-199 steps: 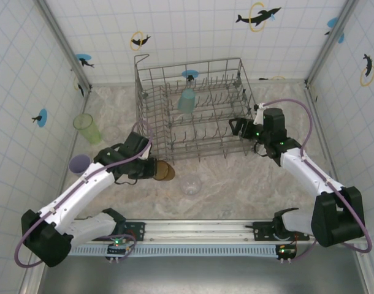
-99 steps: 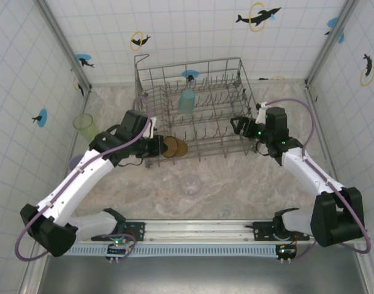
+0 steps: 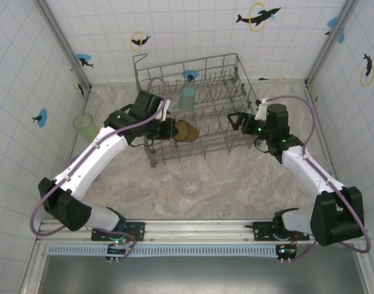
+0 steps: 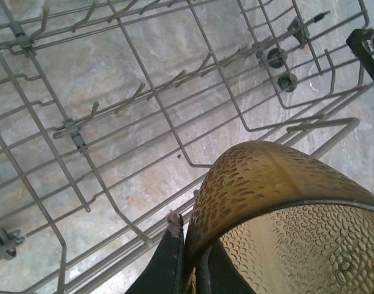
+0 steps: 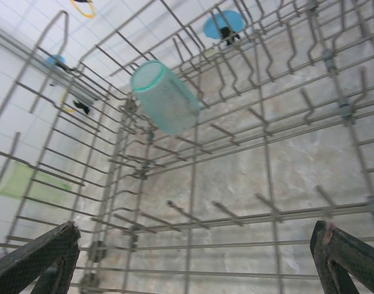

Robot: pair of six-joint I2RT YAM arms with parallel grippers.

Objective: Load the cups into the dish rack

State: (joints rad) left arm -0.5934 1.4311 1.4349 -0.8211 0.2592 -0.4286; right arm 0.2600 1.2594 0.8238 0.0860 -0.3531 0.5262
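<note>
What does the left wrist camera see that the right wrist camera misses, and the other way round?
Left wrist: an amber cup, its rim pinched by the shut left pincer, above the rack and its tines. Right wrist: a teal cup among the tines inside the rack, with the right pincer open wide. Both: the rack's grey wires and the marbled table beneath.

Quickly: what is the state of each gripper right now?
Left gripper: closed on the amber-brown cup.
Right gripper: open, holding nothing.
</note>
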